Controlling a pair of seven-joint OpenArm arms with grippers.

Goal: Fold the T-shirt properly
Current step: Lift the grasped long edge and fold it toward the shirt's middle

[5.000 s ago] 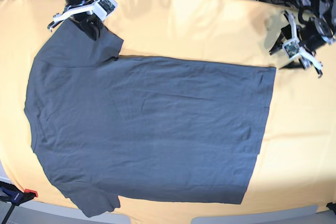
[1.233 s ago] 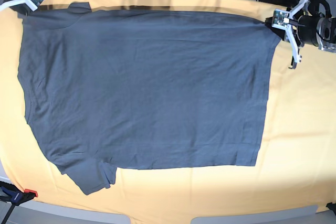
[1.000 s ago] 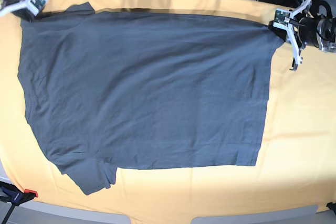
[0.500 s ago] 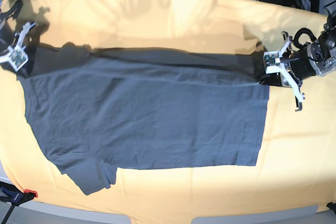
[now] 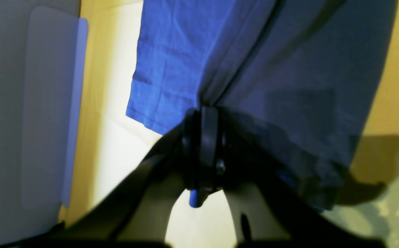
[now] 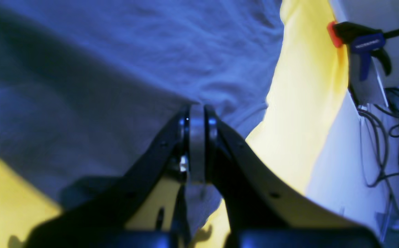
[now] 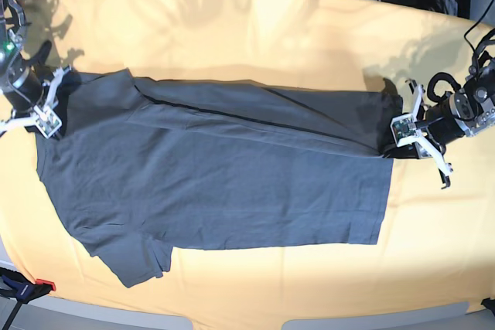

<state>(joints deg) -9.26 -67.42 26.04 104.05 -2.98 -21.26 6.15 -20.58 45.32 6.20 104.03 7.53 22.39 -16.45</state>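
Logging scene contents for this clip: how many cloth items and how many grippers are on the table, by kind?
T-shirt, dark blue-grey: 1
Orange-yellow cloth covering the table: 1
Grippers, left gripper and right gripper, both shut on the T-shirt: 2
Total: 4

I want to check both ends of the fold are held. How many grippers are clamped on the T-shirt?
2. The left gripper pinches the hem corner of the T-shirt at the base view's right; the right gripper pinches the shoulder end at that view's left. Both are shut on fabric.
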